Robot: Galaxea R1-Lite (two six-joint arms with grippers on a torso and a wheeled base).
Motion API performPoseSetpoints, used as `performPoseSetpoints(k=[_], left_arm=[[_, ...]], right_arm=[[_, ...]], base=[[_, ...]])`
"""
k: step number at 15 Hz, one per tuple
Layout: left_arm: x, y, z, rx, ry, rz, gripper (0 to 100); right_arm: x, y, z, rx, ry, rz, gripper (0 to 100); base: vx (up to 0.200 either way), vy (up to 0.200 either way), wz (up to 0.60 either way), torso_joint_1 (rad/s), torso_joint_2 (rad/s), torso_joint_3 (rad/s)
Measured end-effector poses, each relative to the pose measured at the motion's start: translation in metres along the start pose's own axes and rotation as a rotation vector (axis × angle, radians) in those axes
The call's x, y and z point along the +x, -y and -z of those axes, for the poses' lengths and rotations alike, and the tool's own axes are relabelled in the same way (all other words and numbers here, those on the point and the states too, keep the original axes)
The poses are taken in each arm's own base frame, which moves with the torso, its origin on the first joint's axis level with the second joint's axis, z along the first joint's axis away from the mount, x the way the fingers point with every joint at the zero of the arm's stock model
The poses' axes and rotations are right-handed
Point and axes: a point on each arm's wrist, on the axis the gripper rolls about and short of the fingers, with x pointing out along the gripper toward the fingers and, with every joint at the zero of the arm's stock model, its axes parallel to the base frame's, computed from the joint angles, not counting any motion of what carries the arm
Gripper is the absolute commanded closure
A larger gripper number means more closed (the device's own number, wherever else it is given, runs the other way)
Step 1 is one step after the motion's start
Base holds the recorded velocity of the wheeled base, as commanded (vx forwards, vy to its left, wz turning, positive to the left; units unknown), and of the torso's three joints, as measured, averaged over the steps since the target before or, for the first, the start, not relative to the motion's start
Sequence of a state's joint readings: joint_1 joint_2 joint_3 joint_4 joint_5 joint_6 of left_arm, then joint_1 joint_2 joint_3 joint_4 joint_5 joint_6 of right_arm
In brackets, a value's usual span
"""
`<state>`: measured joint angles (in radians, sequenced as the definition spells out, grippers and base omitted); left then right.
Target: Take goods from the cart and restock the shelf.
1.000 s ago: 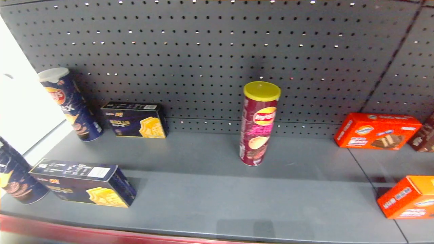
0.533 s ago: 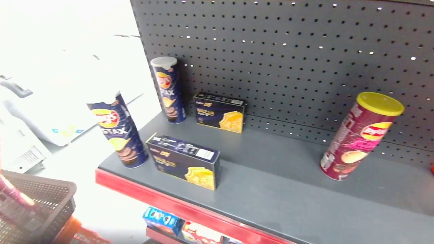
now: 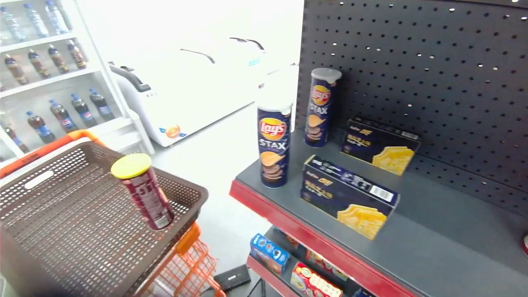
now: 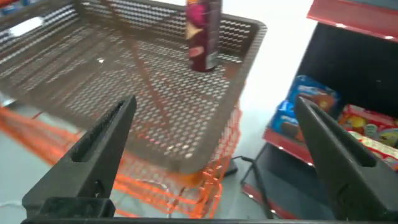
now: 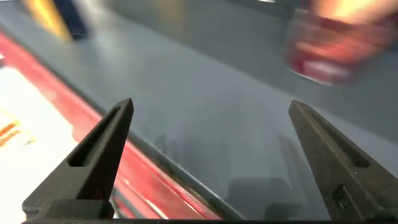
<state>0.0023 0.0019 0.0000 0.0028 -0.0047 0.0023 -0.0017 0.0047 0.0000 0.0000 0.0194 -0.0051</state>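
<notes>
Left claw (image 4: 214, 106) hangs wide open and empty near the cart's brown basket (image 3: 62, 231). Equally spread and empty, the right claw (image 5: 211, 106) hovers over the shelf (image 3: 433, 255). One maroon can (image 3: 142, 192) stands upright in the basket, at 8 o'clock in the head view. The next move is probably to leave it there and pull back. At its 3 o'clock the shelf bears two blue cans (image 3: 273, 144) and two dark boxes (image 3: 346, 196).

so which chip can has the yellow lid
The maroon can standing in the cart's brown basket. The front navy can and the back navy can on the shelf both have pale lids.
</notes>
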Motion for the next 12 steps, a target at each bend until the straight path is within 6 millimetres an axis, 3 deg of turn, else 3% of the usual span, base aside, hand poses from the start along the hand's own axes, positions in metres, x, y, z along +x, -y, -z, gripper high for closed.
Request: performPoseSetpoints(k=[10,12], left_arm=[[0.0000,0.0001,-0.0003,0.005,0.003,0.004,0],[-0.0020,0.0008,-0.0077,0.024,0.031,0.039,0]], right_arm=[[0.0000,0.0000,0.0000,0.001,0.000,-0.001,0],[0.0000,0.0000,0.0000,0.001,0.000,0.000,0]], base=[[0.000,0.000,0.00,0.000,0.00,0.000],[0.000,0.000,0.00,0.000,0.00,0.000]])
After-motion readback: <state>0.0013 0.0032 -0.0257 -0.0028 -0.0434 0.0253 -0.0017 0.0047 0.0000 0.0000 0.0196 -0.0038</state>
